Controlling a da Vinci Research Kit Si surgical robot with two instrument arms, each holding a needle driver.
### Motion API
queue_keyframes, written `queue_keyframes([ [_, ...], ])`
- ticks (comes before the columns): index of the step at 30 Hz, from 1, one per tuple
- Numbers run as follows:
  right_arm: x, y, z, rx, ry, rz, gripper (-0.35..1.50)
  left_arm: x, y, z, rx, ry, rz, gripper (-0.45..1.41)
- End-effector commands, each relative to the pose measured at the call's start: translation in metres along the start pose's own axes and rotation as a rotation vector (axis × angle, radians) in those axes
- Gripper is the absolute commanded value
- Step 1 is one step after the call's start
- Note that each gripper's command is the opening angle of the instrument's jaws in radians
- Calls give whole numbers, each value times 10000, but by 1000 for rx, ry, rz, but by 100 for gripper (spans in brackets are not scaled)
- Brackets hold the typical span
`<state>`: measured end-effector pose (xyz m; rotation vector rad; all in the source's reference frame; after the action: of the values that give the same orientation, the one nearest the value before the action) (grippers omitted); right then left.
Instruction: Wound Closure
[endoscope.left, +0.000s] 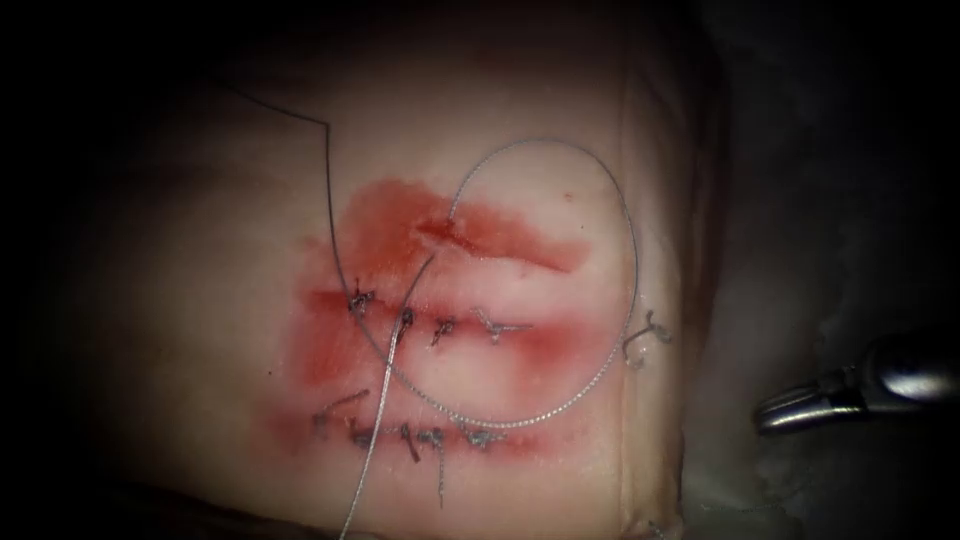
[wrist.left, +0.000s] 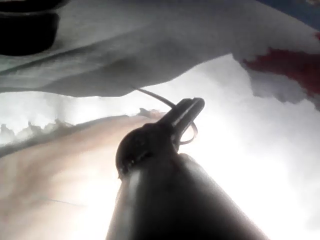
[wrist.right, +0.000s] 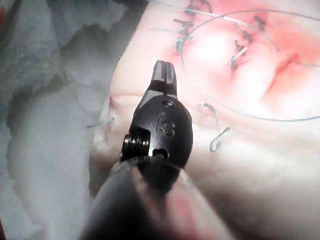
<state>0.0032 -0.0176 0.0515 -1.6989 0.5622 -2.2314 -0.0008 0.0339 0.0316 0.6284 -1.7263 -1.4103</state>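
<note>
My right tool (endoscope.left: 772, 414) sits off the tissue's (endoscope.left: 200, 300) right edge, jaws pressed together on nothing. A cut end of thread (endoscope.left: 646, 336) lies nearest its tip. Beyond that, two stitched rows (endoscope.left: 440, 326) are closed. The cut (endoscope.left: 485, 236) furthest from this tool gapes unstitched in red fluid (endoscope.left: 375, 225), so by my judgement one closure remains. The thread (endoscope.left: 630, 250) loops over the tissue between cut and rows. The left wrist view adds my left tool (wrist.left: 192, 107), jaws pinching the curved needle.
</note>
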Motion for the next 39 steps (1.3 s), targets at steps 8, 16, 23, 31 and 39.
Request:
queue_keyframes([
  [8, -38, 29, 110, 379, -200, 714, 0, 76, 34, 50, 17, 91, -35, -45],
  [16, 4, 60, 214, 329, -272, 1102, 47, 124, 61, 67, 9, 148, -58, -45],
  [23, 66, 27, 263, 387, -274, 1168, 83, 149, 67, 78, 13, 183, -70, -45],
  [31, 125, 18, 278, 491, -149, 1138, 57, 158, 68, 81, 25, 207, -78, -45],
  [39, 113, 35, 297, 467, -153, 1182, 54, 159, 71, 81, 25, 211, -84, -45],
])
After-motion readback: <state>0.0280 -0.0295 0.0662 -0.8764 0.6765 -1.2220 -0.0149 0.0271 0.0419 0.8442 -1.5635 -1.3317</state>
